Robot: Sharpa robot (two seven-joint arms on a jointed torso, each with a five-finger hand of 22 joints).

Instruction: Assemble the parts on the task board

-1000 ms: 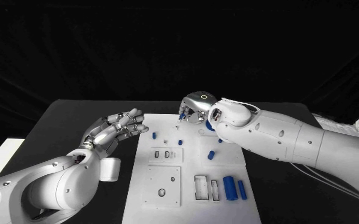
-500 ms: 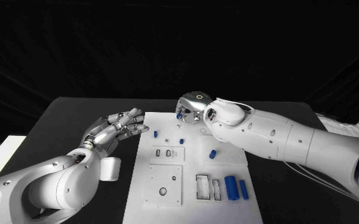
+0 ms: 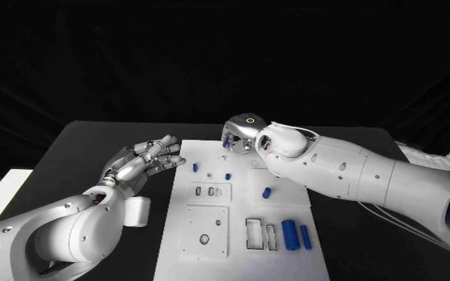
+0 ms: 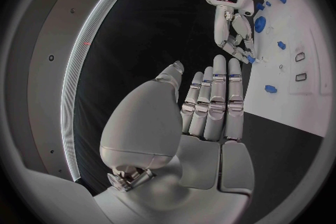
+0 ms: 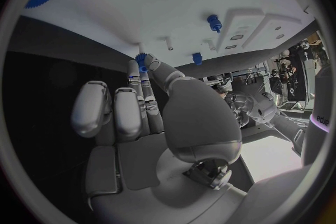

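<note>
The white task board (image 3: 240, 219) lies in the middle of the black table. My right hand (image 3: 243, 136) hovers over the board's far edge and pinches a small blue toothed part (image 5: 142, 61) between thumb and fingertips; the left wrist view shows that part (image 4: 250, 59) just above the board (image 4: 302, 98). My left hand (image 3: 147, 159) is open beside the board's left edge, fingers straight and together (image 4: 215, 105), holding nothing. Two small blue pegs (image 3: 195, 167) (image 3: 228, 176) stand on the board, a short blue piece (image 3: 266, 193) lies mid-board, and two long blue cylinders (image 3: 290, 235) (image 3: 305, 237) lie near its front right.
The board carries a small plate with two slots (image 3: 210, 192), a larger plate with holes (image 3: 205, 231) and two rectangular recesses (image 3: 253, 234). A thin pin (image 5: 168, 43) stands on the board close to my right fingertips. Bare black table (image 3: 89, 144) lies to the left.
My right hand, still holding the small blue part, has shifted slightly left along the board's far edge. The left hand has stayed in place.
</note>
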